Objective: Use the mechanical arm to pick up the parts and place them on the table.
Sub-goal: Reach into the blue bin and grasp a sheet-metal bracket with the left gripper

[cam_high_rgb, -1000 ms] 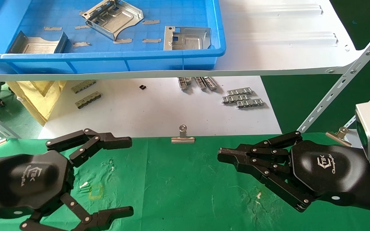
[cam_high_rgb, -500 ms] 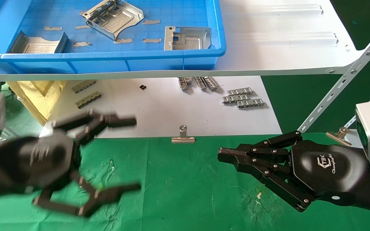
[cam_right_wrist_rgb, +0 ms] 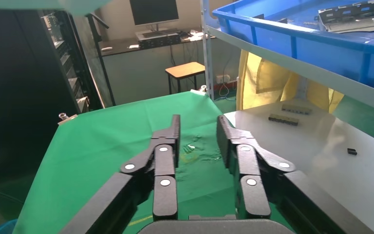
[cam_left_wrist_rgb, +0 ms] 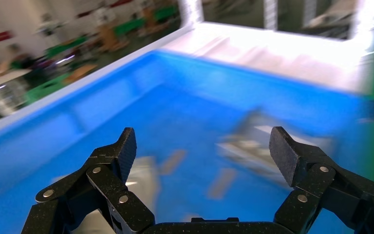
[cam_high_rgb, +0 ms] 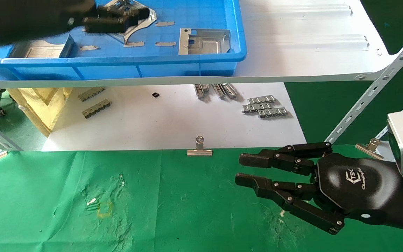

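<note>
Three silver sheet-metal parts lie in the blue tray [cam_high_rgb: 117, 66]: one at the right [cam_high_rgb: 205, 42], one at the left [cam_high_rgb: 40, 49], and one at the back [cam_high_rgb: 142, 21] partly hidden by my left gripper. My left gripper [cam_high_rgb: 117, 19] is open and empty, above the tray over that back part. In the left wrist view the left gripper [cam_left_wrist_rgb: 204, 146] hangs over the tray with blurred parts [cam_left_wrist_rgb: 268, 141] below it. My right gripper [cam_high_rgb: 245, 170] hovers over the green table [cam_high_rgb: 187, 210], fingers a narrow gap apart and empty; the right wrist view shows the same gripper [cam_right_wrist_rgb: 198, 126].
The tray stands on a white metal shelf [cam_high_rgb: 310, 52] with a slanted strut [cam_high_rgb: 373, 91] at the right. Below it, a white sheet [cam_high_rgb: 173, 119] carries small clip strips [cam_high_rgb: 264, 106]. Binder clips [cam_high_rgb: 199, 148] pin the cloth's far edge.
My left arm has risen from the green table to over the blue tray, still open. My right gripper's fingers have parted a little; the right arm stays in place.
</note>
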`<action>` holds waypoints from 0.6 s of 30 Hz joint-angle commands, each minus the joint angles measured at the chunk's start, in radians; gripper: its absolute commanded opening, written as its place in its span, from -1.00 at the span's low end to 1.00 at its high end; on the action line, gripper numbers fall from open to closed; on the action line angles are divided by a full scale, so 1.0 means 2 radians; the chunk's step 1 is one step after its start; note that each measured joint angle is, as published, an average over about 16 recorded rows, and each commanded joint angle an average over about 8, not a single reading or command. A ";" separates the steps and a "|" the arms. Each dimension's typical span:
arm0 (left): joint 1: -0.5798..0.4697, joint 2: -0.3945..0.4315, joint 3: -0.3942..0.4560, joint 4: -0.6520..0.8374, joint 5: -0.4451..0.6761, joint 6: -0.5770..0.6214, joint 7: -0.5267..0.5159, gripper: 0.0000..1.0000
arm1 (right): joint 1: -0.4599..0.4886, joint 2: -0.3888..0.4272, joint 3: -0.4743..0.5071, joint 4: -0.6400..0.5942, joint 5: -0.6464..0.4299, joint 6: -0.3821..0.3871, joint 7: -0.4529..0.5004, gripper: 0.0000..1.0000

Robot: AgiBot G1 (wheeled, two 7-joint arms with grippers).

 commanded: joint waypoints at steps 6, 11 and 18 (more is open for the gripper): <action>-0.086 0.065 0.031 0.136 0.067 -0.082 0.038 1.00 | 0.000 0.000 0.000 0.000 0.000 0.000 0.000 1.00; -0.114 0.088 0.047 0.195 0.094 -0.122 0.047 0.27 | 0.000 0.000 0.000 0.000 0.000 0.000 0.000 1.00; -0.123 0.099 0.054 0.241 0.106 -0.161 0.039 -1.00 | 0.000 0.000 0.000 0.000 0.000 0.000 0.000 1.00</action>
